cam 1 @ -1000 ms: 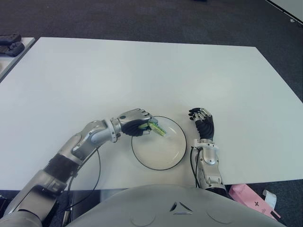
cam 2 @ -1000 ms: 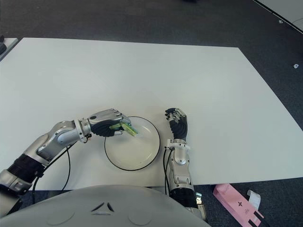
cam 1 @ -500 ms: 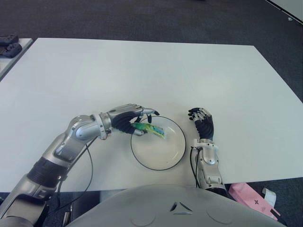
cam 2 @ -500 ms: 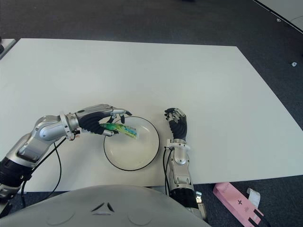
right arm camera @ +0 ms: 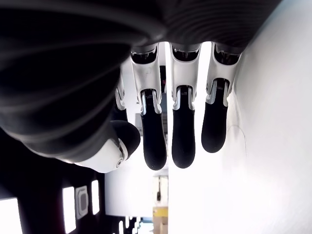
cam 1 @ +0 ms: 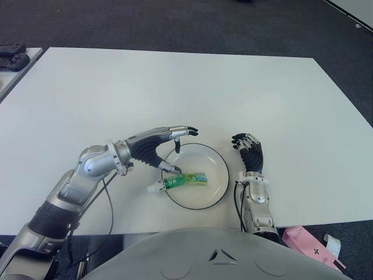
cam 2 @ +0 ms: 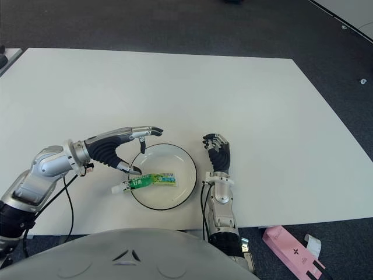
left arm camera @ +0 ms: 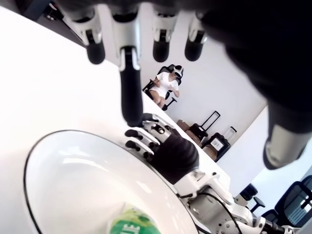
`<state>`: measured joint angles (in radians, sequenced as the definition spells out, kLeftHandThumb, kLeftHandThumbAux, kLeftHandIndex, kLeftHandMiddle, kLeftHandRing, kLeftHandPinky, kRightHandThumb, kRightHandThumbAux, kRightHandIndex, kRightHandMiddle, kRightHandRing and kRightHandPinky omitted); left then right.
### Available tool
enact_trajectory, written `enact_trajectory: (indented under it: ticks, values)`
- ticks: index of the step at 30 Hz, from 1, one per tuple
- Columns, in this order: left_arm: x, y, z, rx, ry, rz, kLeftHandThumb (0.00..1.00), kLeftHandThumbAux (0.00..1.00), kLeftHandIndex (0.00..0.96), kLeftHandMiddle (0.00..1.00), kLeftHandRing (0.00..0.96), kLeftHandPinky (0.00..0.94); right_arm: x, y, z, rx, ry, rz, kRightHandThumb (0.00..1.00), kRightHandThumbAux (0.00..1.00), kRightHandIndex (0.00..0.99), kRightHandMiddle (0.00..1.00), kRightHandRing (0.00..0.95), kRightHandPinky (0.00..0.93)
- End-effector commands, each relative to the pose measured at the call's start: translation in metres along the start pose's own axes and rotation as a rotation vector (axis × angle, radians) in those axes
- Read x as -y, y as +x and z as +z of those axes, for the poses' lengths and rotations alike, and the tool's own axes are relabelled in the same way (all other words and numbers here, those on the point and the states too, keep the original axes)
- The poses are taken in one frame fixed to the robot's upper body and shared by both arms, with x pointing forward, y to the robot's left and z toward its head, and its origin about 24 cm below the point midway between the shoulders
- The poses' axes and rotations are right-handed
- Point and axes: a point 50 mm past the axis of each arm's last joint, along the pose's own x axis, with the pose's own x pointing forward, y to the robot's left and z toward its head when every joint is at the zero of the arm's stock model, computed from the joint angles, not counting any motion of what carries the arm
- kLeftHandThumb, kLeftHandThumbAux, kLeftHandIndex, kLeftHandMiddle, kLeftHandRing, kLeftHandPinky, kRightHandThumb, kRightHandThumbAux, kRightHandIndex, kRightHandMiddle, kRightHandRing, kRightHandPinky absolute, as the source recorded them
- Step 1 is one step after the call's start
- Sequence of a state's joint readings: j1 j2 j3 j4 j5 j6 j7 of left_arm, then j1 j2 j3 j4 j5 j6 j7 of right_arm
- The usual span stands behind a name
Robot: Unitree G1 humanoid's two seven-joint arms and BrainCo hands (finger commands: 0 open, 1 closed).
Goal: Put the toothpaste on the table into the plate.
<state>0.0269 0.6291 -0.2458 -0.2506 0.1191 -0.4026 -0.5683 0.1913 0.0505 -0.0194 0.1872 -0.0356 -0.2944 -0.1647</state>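
Fingers [cam 1: 175, 132] of the left hand [cam 1: 156, 149] are spread wide and hold nothing — the thumb tip sits just above the toothpaste [cam 1: 185, 179], at the plate's [cam 1: 220, 169] left rim. The tube lies below the fingers, long axis running left to right: body in the plate, cap end over the rim onto the table [cam 1: 175, 81]. Whether the thumb touches it is unclear. The right hand [cam 1: 249, 153], fingers loosely curled and empty, shows right of the plate — farther from the tube.
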Motion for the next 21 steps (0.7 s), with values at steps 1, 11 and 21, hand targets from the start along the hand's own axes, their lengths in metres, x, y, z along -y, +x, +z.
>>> enact_trajectory:
  ticks: [1, 11, 21]
  values:
    - [0.0004, -0.0017, -0.0008, -0.001, 0.023, 0.016, 0.133, 0.530, 0.000, 0.000, 0.130, 0.000, -0.0034, -0.0022, -0.0050, -0.036, 0.018, -0.002, 0.712, 0.725, 0.427, 0.469, 0.452, 0.452]
    - [0.0001, -0.0022, -0.0033, 0.003, 0.053, 0.026, 0.160, 0.534, 0.000, 0.000, 0.137, 0.000, -0.0040, -0.0023, -0.0044, -0.036, 0.027, -0.003, 0.712, 0.725, 0.427, 0.467, 0.452, 0.459]
    - [0.0001, -0.0038, -0.0054, -0.011, 0.062, 0.037, 0.165, 0.528, 0.000, 0.000, 0.150, 0.000, -0.0047, -0.0027, -0.0045, -0.040, 0.033, -0.004, 0.712, 0.725, 0.427, 0.466, 0.451, 0.451]
